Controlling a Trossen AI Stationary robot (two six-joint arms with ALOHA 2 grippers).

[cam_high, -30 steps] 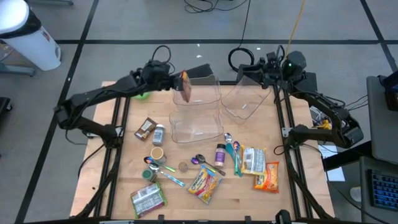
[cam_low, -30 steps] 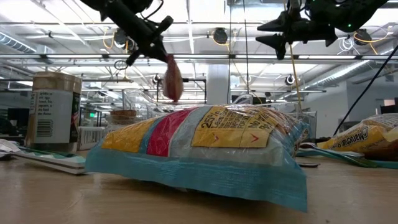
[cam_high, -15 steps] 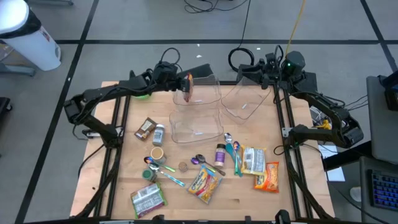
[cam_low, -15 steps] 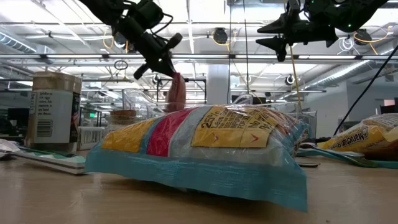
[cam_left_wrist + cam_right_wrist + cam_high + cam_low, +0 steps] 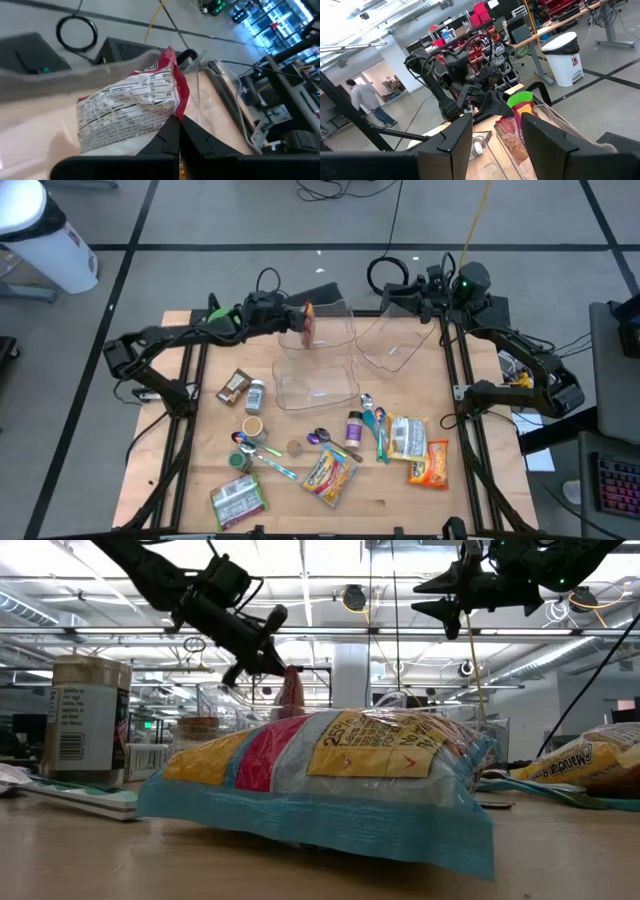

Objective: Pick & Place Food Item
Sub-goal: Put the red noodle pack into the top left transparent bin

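Note:
A red snack packet (image 5: 307, 326) with a white nutrition label (image 5: 125, 112) hangs inside the walls of the far clear container (image 5: 335, 330). My left gripper (image 5: 297, 316) is shut on it, having reached in from the table's left. In the low view the packet (image 5: 290, 695) hangs under the fingers (image 5: 270, 658), and a bag in front hides its lower end. My right gripper (image 5: 428, 597) stands high at the far right, level, fingers apart, by the rim of a tilted clear container (image 5: 393, 342). My left gripper pinches the packet's red sealed edge (image 5: 172, 111) between its two shut fingers, by one corner. The fingers come from the table's left, slanting down. The packet hangs below them, label side toward the wrist camera; whether its lower end rests on the container's floor is hidden. My right gripper: I cannot tell whether it touches the tilted container's rim.
A third clear container (image 5: 315, 380) stands nearer the middle. Snack bags (image 5: 330, 475), jars (image 5: 254, 395) and spoons (image 5: 375, 425) lie across the near half. A green bowl (image 5: 228, 332) sits under my left arm. A person (image 5: 367, 100) walks in the room beyond.
My left gripper has sunk and moved a little toward the table's right, tipping up nearer level. It has carried the packet from above the far container's rim down between its walls. The gripper has stayed shut on it.

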